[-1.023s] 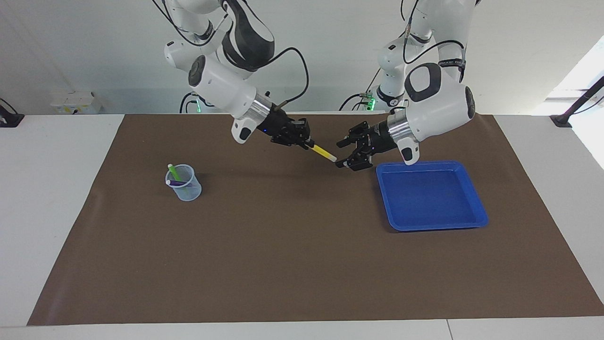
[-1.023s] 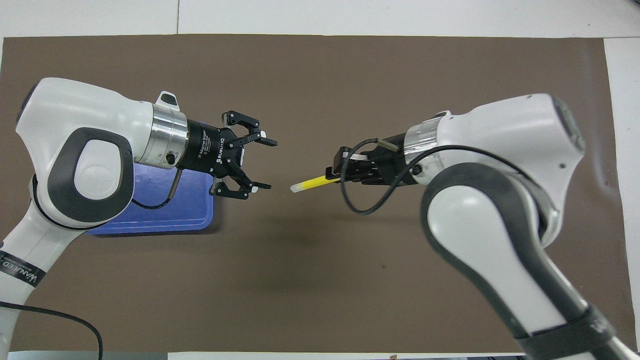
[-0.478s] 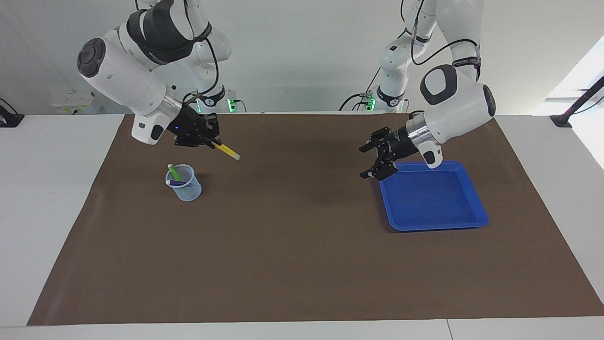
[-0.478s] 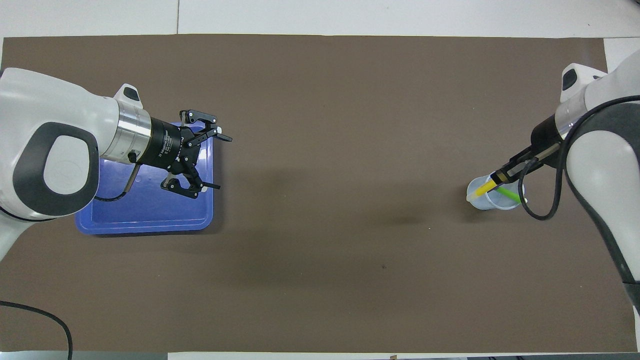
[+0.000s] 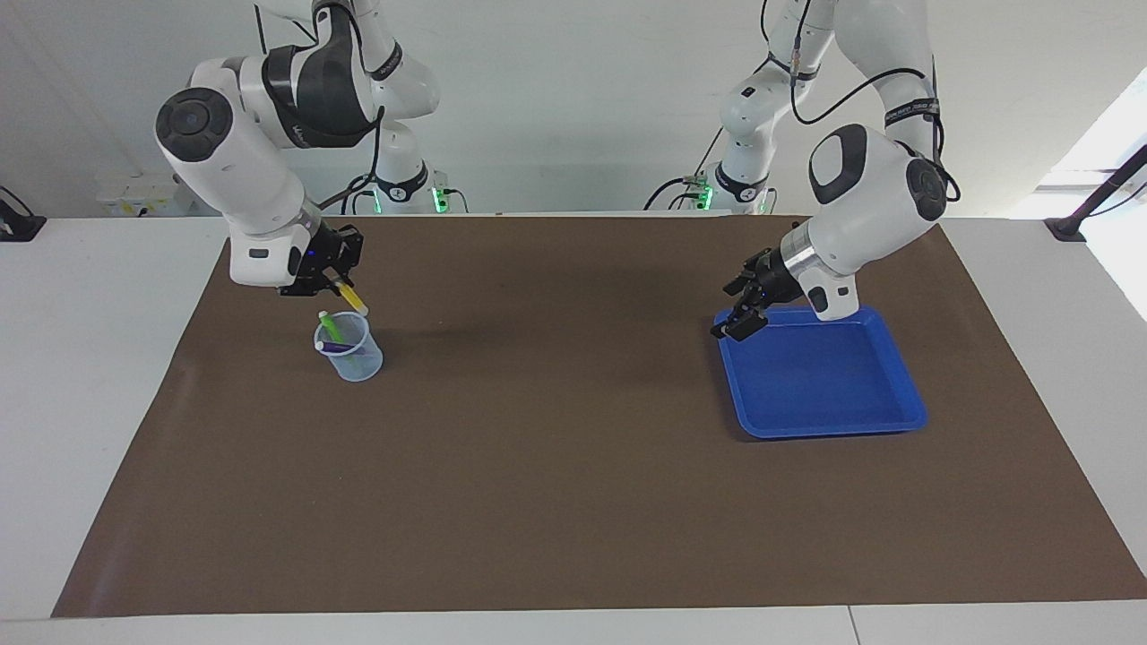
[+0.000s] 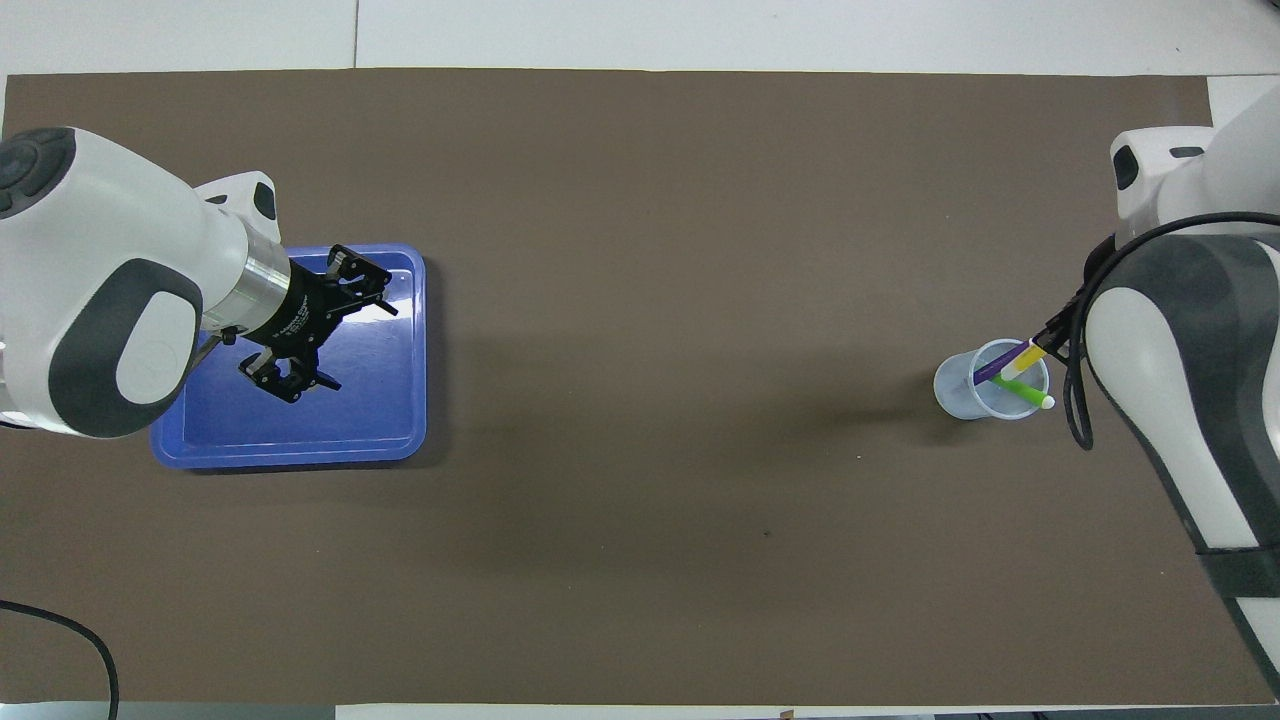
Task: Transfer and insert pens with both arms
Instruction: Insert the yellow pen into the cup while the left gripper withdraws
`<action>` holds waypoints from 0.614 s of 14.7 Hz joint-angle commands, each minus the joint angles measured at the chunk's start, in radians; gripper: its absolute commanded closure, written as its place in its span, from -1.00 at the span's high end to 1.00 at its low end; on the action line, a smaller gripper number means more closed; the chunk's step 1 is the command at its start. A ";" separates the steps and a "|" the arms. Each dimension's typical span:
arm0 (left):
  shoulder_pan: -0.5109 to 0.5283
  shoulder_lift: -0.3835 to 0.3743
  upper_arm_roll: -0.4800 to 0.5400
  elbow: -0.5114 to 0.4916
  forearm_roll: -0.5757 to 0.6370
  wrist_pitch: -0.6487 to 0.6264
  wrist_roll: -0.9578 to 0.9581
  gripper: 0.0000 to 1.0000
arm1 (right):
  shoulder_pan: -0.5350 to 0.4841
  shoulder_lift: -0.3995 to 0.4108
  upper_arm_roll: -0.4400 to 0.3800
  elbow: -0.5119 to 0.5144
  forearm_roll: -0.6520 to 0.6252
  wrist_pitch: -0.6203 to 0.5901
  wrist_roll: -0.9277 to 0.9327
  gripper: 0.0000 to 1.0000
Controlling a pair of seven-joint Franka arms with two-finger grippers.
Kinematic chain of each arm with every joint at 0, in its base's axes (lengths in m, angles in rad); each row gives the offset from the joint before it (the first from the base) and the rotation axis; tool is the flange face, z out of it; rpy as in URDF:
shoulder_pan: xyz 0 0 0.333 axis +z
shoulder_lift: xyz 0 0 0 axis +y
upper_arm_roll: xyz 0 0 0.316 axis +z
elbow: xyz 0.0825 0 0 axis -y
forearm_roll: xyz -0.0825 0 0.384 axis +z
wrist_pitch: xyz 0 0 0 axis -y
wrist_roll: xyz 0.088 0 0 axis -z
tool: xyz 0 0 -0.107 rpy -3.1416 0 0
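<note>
While the overhead view hides the right gripper (image 5: 324,285) under its own arm, the facing view shows it clamped on the yellow pen (image 5: 348,296), tilted over the cup (image 5: 351,351) holding the green pen (image 5: 330,324) and purple pen (image 6: 1000,364). Since half a second ago the yellow pen has swung steeper, and the left gripper (image 6: 315,335), fingers apart, has moved in over the tray (image 5: 883,412).

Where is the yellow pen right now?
The slim yellow marker pen is held in the right hand, tilted just above the clear plastic cup at the right arm's end of the table.
</note>
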 commanded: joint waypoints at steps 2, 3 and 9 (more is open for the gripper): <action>0.066 0.001 0.005 0.077 0.063 -0.133 0.246 1.00 | -0.010 -0.060 0.012 -0.130 -0.032 0.109 -0.032 -1.00; 0.066 0.005 0.008 0.096 0.090 -0.153 0.271 1.00 | -0.009 -0.066 0.012 -0.141 -0.032 0.113 -0.032 -1.00; 0.039 0.030 0.061 0.243 0.153 -0.306 0.479 1.00 | -0.010 -0.072 0.012 -0.135 -0.029 0.086 -0.032 1.00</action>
